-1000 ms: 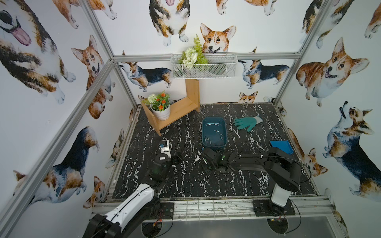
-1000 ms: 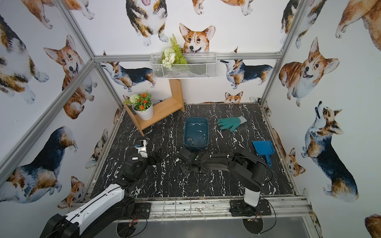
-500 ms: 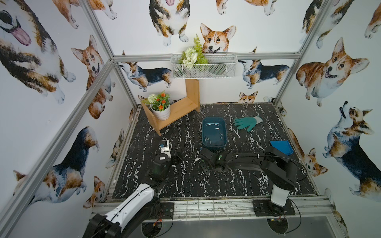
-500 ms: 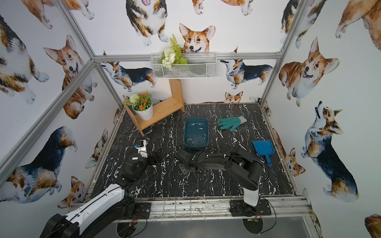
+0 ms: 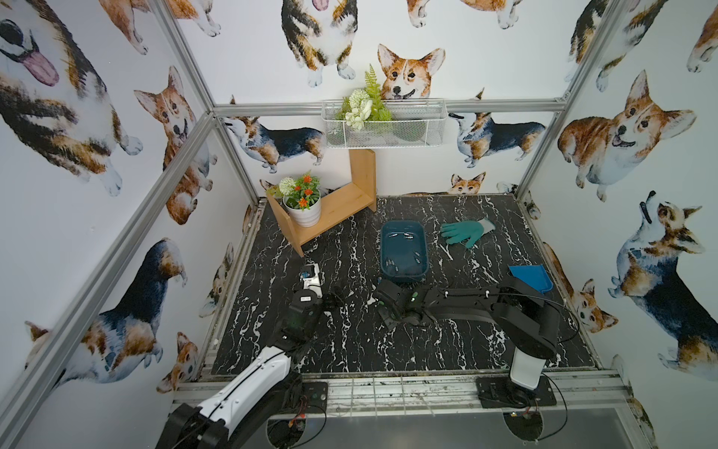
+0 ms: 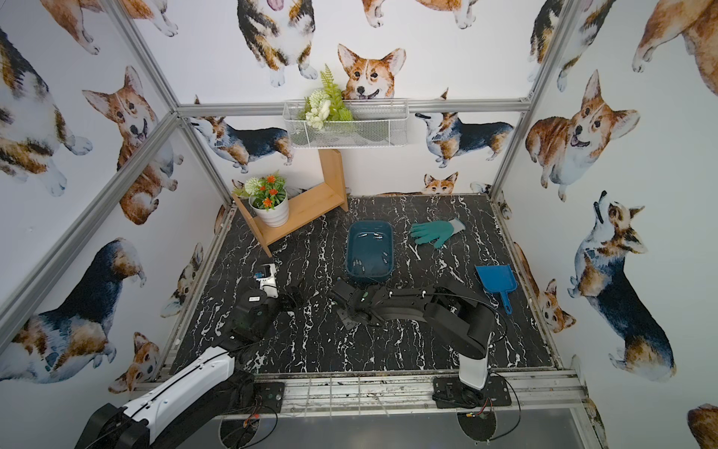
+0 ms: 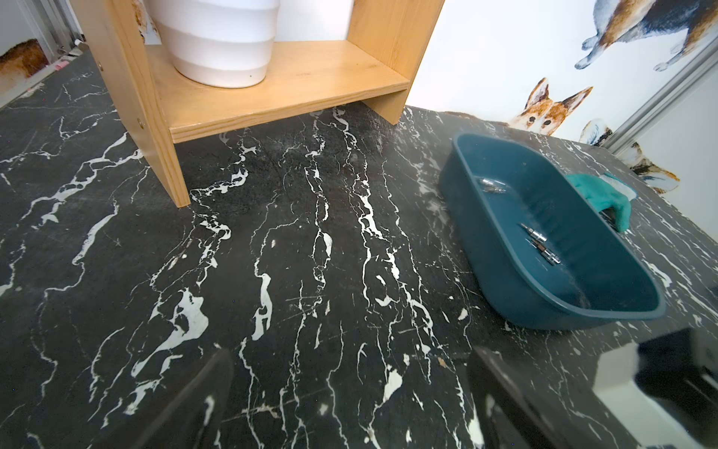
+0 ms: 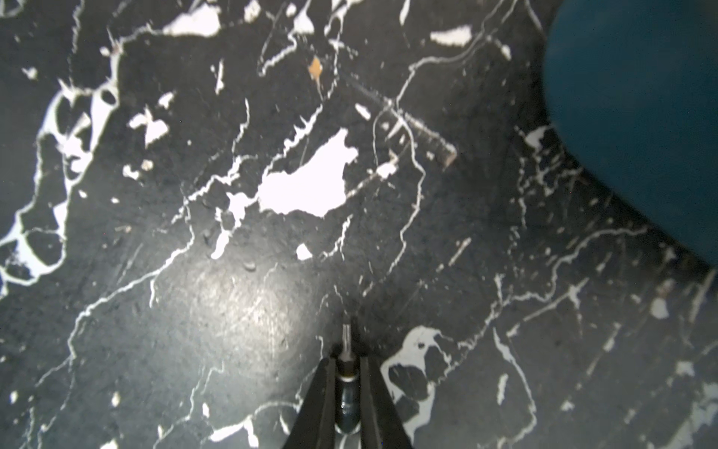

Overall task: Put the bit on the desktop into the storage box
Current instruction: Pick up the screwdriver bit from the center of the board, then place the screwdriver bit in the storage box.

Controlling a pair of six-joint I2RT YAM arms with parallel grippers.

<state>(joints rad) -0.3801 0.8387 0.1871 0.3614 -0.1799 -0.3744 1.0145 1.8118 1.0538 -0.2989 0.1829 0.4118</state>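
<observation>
Slippage is the risk: the right gripper (image 8: 347, 359) pinches the small silver-and-dark metal bit (image 8: 346, 379) between thin tips, at the black white-veined marble desktop (image 8: 233, 303) near the dark teal plastic storage box (image 8: 641, 116). Clipping the box wall could knock it loose. The left gripper (image 7: 351, 361) gapes wide, empty.

Both top views were taken from high above the front rail, tilted steeply down toward the back wall. The whole bench (image 5: 349, 350) was covered from far off, with a slight sideways offset between them. Left wrist view was set low over the bench, faced toward the wooden shelf (image 7: 272, 89) and the storage box (image 7: 485, 241). Right wrist view was pointed almost straight down past the right hand (image 8: 347, 361), very close to the bench. One storage box corner was shared with the left wrist view.
</observation>
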